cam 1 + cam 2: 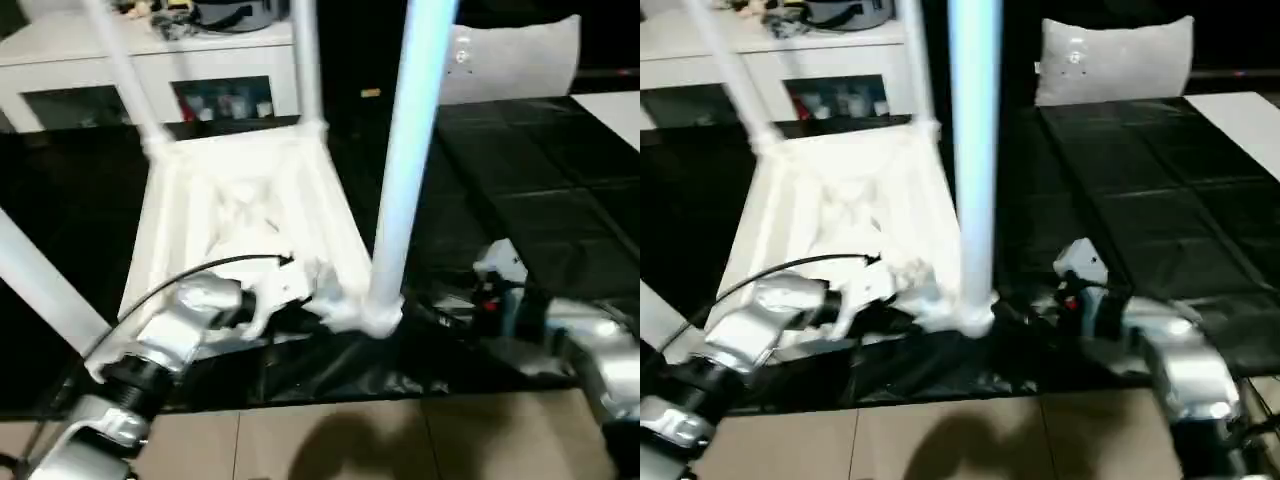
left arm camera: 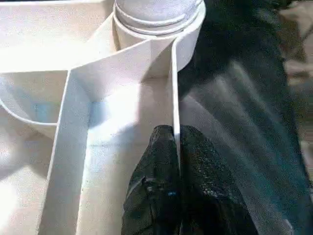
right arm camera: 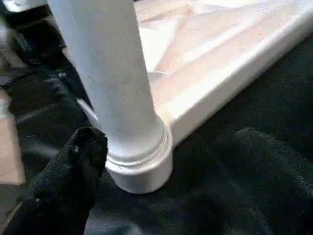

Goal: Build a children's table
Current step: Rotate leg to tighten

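Black sheeting (image 1: 520, 190) covered the work table; mid-frame the children's table (image 1: 240, 215) lay inverted, legs upward. Left gripper (image 2: 175, 147) pinched a rib of its underside, probably steadying it; right gripper (image 3: 168, 156) stood wide around the near leg (image 3: 110, 73).

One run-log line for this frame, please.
table: upside down, legs up | left gripper: pinching rim | right gripper: open beside near leg

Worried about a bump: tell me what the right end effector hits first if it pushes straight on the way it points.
Probably the leg at its base: it stands just ahead of the right end effector, between the open fingers, where it enters the tabletop corner socket. Depth is hard to judge.
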